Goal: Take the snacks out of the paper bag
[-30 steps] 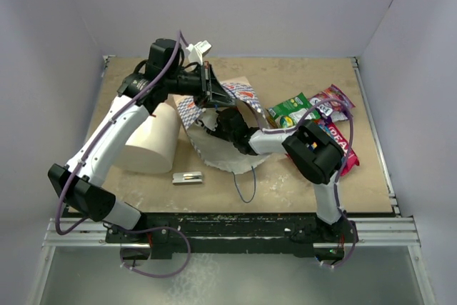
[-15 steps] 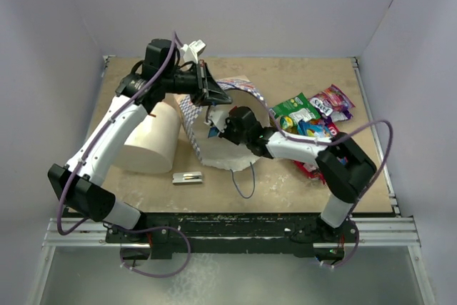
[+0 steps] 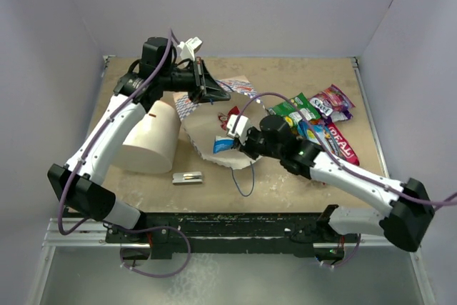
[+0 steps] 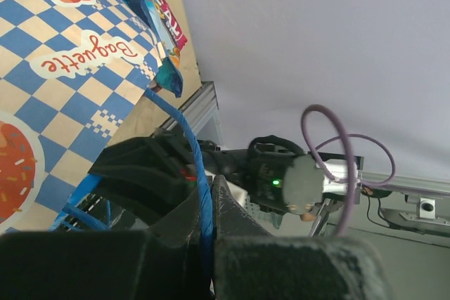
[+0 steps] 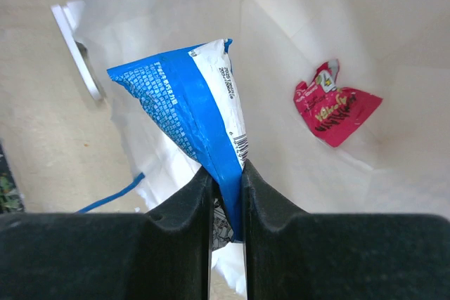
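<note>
The paper bag (image 3: pixel 203 141) is held open by its string handle (image 4: pixel 200 166) in the clenched left gripper (image 4: pixel 207 205). A blue packet (image 5: pixel 186 100), clamped by the right gripper (image 5: pixel 226 173) at the mouth, should next be carried to three o'clock; a red packet (image 5: pixel 336 107) lies inside.

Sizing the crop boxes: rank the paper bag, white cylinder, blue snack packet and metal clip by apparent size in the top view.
1. paper bag
2. white cylinder
3. blue snack packet and metal clip: too alike to rank.
</note>
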You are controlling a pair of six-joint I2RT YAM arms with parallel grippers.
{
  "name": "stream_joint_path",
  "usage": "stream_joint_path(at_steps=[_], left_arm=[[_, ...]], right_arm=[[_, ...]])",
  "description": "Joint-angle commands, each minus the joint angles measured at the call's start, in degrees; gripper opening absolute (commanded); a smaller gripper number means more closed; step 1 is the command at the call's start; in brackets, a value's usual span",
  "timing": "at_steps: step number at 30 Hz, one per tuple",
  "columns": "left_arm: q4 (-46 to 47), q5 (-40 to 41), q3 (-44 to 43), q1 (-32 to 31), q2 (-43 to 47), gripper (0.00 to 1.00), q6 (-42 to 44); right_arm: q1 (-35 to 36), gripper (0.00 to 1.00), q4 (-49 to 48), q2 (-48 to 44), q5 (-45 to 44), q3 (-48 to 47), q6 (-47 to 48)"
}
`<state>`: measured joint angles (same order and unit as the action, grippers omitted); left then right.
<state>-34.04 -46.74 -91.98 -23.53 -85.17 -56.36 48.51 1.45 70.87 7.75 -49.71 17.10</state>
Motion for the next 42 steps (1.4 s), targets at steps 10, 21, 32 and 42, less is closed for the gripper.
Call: stream_joint_path(at_steps=[10, 21, 32, 42], left_arm=[[2.51, 0.2, 3.32, 0.66, 2.31, 0.0, 0.03], [-5.15, 5.92, 5.59, 0.67, 5.8, 0.0, 6.04], [-6.37, 5.84, 3.09, 0.67, 4.82, 0.0, 5.89], [-8.4, 5.38, 2.18, 0.68, 5.66, 0.0, 5.34]], right_arm=[[0.09, 0.16, 16.67, -14.4, -0.59, -11.36, -10.32], [0.01, 0.03, 32.68, -16.84, -9.44, -22.26, -13.5], [-0.84, 0.02, 27.5, -15.73, -50.58, -23.21, -25.44], [-27.79, 0.03, 27.52, 1.11, -37.5, -23.74, -37.45]])
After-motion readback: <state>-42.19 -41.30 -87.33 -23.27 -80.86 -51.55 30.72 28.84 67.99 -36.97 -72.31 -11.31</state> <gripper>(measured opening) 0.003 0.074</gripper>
